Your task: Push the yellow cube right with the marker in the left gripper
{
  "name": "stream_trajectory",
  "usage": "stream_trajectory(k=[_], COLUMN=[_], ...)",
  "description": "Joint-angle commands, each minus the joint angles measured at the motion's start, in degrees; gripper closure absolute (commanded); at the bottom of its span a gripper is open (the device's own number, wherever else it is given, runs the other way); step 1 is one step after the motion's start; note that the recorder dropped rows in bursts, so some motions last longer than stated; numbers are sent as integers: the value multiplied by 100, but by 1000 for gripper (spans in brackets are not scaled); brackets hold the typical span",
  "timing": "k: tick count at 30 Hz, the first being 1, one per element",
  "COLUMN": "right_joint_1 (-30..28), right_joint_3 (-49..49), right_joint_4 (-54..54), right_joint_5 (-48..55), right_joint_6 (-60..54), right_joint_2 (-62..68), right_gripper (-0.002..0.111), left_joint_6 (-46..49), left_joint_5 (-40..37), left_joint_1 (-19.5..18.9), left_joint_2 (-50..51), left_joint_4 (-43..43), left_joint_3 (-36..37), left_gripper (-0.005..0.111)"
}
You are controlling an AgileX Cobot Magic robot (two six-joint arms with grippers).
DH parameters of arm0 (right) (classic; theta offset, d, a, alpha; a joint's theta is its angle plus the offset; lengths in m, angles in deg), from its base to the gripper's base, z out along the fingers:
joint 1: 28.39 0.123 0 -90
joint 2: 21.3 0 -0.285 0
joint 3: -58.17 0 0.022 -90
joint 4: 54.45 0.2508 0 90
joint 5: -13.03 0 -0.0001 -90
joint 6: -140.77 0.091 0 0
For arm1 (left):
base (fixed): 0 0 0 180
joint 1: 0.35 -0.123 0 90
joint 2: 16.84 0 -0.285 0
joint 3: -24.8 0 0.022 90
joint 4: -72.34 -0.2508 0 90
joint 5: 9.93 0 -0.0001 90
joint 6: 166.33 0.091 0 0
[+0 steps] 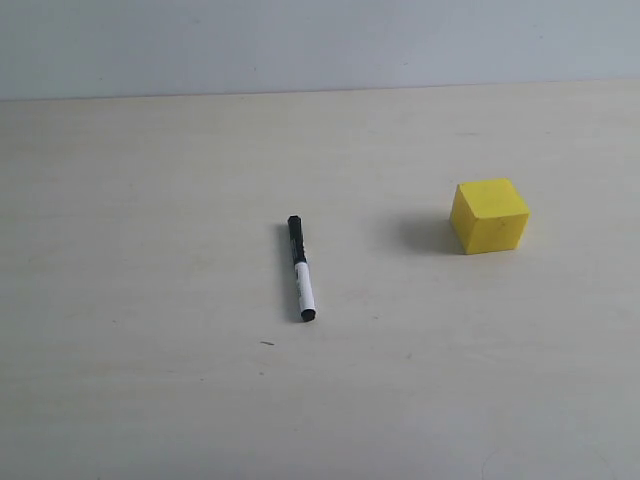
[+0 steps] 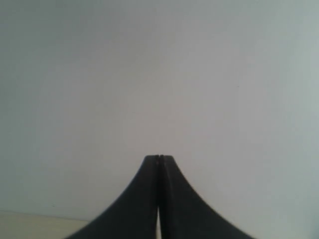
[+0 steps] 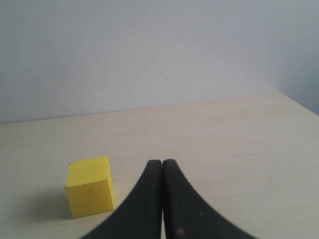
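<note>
The marker (image 1: 300, 268) lies flat on the pale table, black cap toward the far side, white barrel and black end toward the near side; nothing holds it. The yellow cube (image 1: 488, 215) rests to its right, well apart from it. The right wrist view also catches the yellow cube (image 3: 90, 186), beside my right gripper (image 3: 162, 161), whose jaws are pressed together and empty. My left gripper (image 2: 159, 157) is shut on nothing and faces a plain grey wall, with only a sliver of table showing. Neither gripper appears in the exterior view.
The light wooden table (image 1: 150, 380) meets a grey wall (image 1: 320, 40) at the back. A small dark speck (image 1: 267, 343) lies near the marker's near end. The right wrist view shows a table edge (image 3: 299, 102).
</note>
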Motion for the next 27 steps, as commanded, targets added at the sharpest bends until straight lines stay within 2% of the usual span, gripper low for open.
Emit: stream_trajectory(k=[1,19,27], right_joint_1=[-48,-48,-48], right_joint_3=[24,24,24], right_joint_4=[0,0,0], right_joint_5=[-30,-30,-30], right_joint_6=[-18,-18,-18], right_joint_2=[-37,-37,-37], right_gripper=[108,108,108], left_joint_6=[-21,61,48], left_joint_5=[-36,-36,-359], left_joint_1=[-164,-231,-557], left_joint_2=[-16,-28,-28], left_joint_4=[97,58,116], left_joint_3=[33,33,33], left_gripper=[107,107,107])
